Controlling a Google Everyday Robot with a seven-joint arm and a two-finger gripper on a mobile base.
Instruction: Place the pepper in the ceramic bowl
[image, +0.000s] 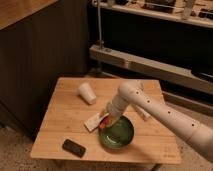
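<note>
A flat black rectangular phone (74, 148) lies at the near left part of the light wooden table (60, 127). It is well apart from the other things.

A bit farther in and to the right sits the round shiny green ceramic bowl (119, 136). It is the widest dish on the table, and it sits near the table's near edge.

The small orange-red pepper (105, 123) is right at the far left rim of the bowl. The gripper (108, 120) is there too, at the end of the long white arm (165, 114) that comes in from the right. The pepper shows just under the gripper, but I cannot tell if the jaws are clamped on it or not, as the gripper's end hides them. I also cannot tell if the pepper touches the rim.

Just left of the gripper a small pale flat block (94, 121) lies on the table, close to the bowl's left side.

Farther back and to the left, a small white cup (87, 93) lies tipped on its side on the wood.

Behind the table stands a dark wall with a grey metal rail (150, 65) running across it.
</note>
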